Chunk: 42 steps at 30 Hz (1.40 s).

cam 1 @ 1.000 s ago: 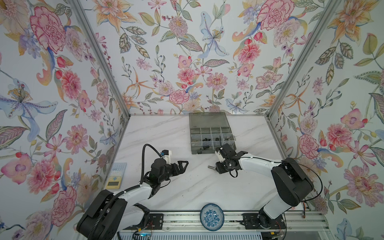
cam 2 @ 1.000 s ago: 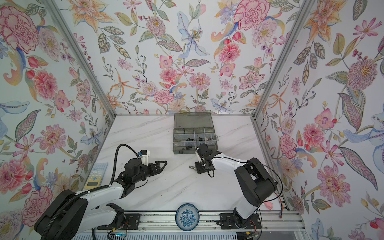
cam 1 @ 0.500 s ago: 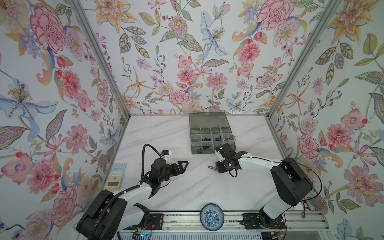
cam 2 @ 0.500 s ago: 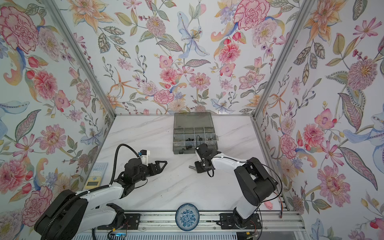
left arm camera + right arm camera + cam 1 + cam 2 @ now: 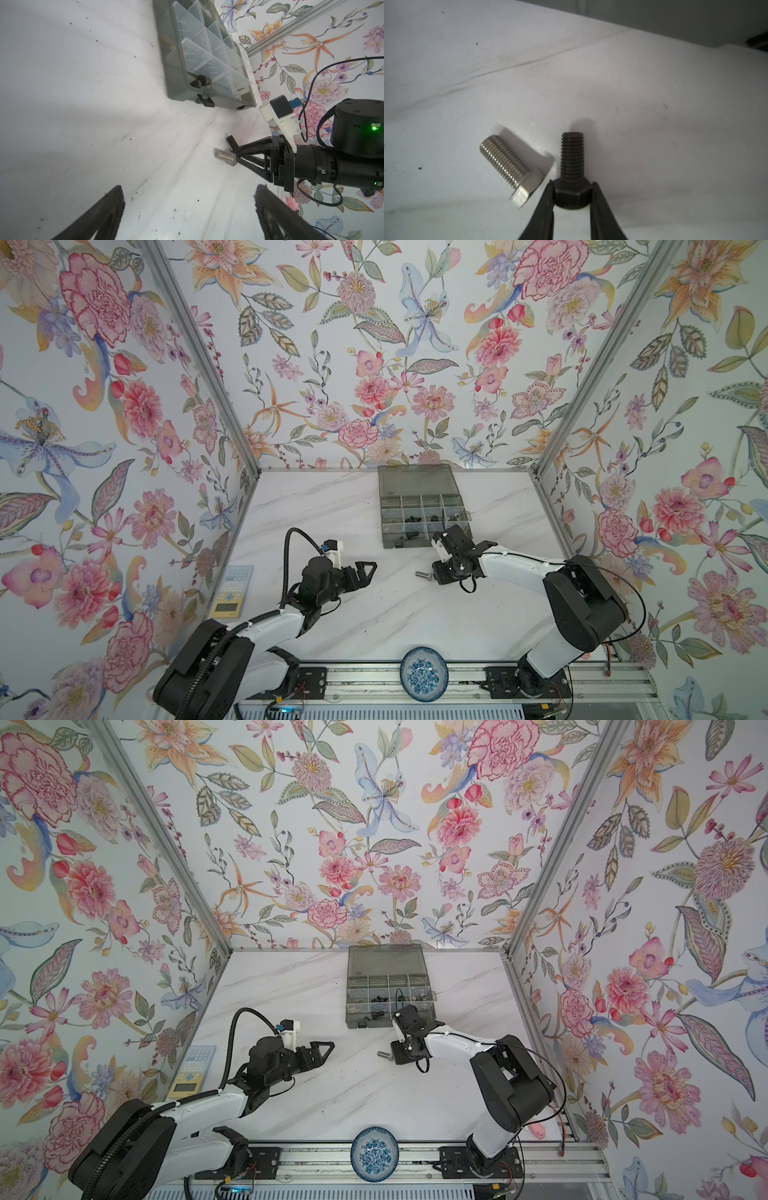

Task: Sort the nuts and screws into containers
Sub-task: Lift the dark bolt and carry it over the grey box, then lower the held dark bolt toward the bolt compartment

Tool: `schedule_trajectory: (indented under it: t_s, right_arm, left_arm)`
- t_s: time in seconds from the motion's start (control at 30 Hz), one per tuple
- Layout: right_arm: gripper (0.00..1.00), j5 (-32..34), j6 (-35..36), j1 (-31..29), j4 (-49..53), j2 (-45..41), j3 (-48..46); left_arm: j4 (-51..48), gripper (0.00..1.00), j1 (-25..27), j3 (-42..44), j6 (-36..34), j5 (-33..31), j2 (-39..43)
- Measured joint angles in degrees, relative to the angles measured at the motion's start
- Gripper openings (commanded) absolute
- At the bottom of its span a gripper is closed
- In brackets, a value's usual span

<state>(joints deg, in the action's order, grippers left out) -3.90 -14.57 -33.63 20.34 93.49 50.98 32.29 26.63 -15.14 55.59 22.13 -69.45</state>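
I grip the black screw [image 5: 572,158] by its head in my right gripper [image 5: 572,193], shank pointing straight ahead; the containers [image 5: 381,526] lie just above it in both top views, centre frame.

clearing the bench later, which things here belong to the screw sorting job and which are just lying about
Job: black screw, pinched in the right fingers; silver screw beside it; organiser box.
Lying about: blue-and-white dish; keypad device.
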Motion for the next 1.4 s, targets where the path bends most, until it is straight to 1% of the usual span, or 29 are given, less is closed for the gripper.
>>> schedule_trajectory:
  t_s: [0.23, 0.5, 0.7, 0.97, 1.17, 1.4]
  right_arm:
    - [0.04, -0.7, 2.3, 0.8, 2.6, -3.6, 2.2]
    - [0.05, -1.3, 7.5, 1.5, 5.0, -3.4, 10.9]
    - [0.05, -1.1, 11.1, 2.3, 5.6, 3.2, 21.1]
    - [0.06, -1.0, 12.9, 2.5, 6.2, 13.9, 29.8]
    - [0.12, -1.0, 12.9, 2.5, 6.8, 17.8, 32.6]
    - [0.19, -0.5, 13.2, 2.5, 7.5, 18.1, 33.6]
  left_arm:
    - [0.0, 0.99, 0.0, 0.0, 0.0, 0.0, -0.1]
    - [0.4, 0.99, 0.0, 0.0, 0.0, 0.0, -0.4]
    - [0.5, 0.99, 0.0, 0.0, 0.0, 0.0, -0.4]
    - [1.6, 0.99, 0.0, 0.0, 0.4, 0.0, -0.4]
    - [1.4, 0.99, 0.0, 0.0, 0.4, 0.0, -0.1]
    - [1.5, 0.99, 0.0, 0.0, 0.4, 0.0, -0.1]
